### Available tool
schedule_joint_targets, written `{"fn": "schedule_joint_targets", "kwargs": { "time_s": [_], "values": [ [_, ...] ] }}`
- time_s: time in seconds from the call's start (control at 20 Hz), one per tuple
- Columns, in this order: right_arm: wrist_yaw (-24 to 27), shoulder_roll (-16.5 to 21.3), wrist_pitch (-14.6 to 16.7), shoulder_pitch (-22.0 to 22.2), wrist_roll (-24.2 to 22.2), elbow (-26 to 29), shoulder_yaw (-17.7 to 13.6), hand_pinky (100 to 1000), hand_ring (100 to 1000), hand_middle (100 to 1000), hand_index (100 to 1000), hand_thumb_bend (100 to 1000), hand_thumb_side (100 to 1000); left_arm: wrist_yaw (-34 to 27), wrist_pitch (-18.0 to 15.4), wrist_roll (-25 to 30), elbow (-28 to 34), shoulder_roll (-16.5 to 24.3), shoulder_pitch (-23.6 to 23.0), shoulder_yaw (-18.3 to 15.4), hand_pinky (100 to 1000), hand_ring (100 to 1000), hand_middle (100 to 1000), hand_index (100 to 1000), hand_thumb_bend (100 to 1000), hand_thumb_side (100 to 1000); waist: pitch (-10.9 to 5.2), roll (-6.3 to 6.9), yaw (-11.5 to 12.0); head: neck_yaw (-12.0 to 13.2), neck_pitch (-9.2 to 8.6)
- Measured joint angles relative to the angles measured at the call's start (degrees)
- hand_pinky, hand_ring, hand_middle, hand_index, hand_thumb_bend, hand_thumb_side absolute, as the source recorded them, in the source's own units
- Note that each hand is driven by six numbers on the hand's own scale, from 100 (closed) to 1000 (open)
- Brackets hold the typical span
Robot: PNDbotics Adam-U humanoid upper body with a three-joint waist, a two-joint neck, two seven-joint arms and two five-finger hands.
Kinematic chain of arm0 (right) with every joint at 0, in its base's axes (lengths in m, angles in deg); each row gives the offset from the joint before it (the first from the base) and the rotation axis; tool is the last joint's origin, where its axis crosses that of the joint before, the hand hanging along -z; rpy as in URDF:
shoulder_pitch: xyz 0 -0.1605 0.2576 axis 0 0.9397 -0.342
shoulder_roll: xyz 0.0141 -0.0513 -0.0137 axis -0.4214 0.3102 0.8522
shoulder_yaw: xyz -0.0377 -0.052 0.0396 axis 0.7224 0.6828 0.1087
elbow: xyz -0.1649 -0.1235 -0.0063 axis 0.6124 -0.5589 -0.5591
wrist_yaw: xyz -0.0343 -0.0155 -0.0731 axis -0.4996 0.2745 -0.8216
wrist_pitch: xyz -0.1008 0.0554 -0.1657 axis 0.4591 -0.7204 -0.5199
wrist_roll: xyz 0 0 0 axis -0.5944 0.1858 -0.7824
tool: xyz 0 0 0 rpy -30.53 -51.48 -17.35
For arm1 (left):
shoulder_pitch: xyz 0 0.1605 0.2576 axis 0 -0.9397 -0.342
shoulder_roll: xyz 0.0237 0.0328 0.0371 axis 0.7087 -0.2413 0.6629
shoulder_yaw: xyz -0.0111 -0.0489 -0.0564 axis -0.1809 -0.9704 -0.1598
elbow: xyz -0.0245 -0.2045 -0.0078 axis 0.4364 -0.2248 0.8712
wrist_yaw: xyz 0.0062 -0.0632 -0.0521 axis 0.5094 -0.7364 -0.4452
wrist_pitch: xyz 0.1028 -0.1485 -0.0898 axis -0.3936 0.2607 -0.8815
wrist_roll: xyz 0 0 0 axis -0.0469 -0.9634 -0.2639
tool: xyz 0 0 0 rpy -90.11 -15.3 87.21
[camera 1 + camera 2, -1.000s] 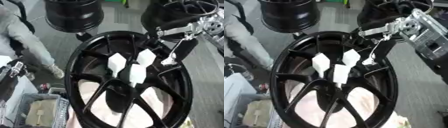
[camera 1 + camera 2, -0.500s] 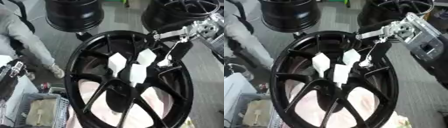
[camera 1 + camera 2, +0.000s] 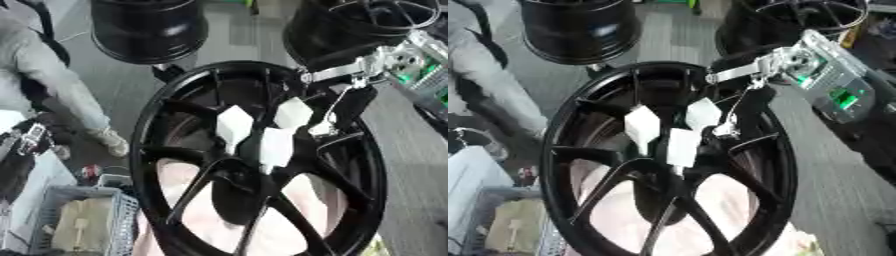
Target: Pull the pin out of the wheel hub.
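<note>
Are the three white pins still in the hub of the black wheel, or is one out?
All three white pins stand in the hub of the black wheel; none is out.

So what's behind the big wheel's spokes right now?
Through the lower openings of the black wheel a pale, pinkish surface shows. Three white tags cover the hub, so its centre is hidden. The right robot hand reaches in from the upper right.
</note>
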Motion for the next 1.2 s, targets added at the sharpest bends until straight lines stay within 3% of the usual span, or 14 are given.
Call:
{"fn": "schedule_joint_targets", "kwargs": {
  "time_s": [0.5,0.75,1.2],
  "values": [
    [-0.79,-0.4,-0.33,-0.06,-0.24,-1.63,0.0,798,862,813,902,291,341,0.0,0.04,0.04,0.0,0.0,0.0,0.0,739,606,627,712,100,830,0.05,-0.02,0.07,0.0,0.0],
    [-0.7,0.47,-0.79,2.08,0.23,-0.3,-0.16,794,854,790,873,290,341,0.0,0.04,0.04,0.0,0.0,0.0,0.0,740,606,626,712,100,829,0.2,-0.03,0.07,0.0,0.0],
    [-0.4,1.33,-2.05,3.19,1.06,1.48,-0.64,772,812,702,759,254,357,0.0,0.04,0.04,0.0,0.0,0.01,0.0,740,605,626,712,100,828,0.3,-0.03,0.16,0.01,0.0]
  ]
}}
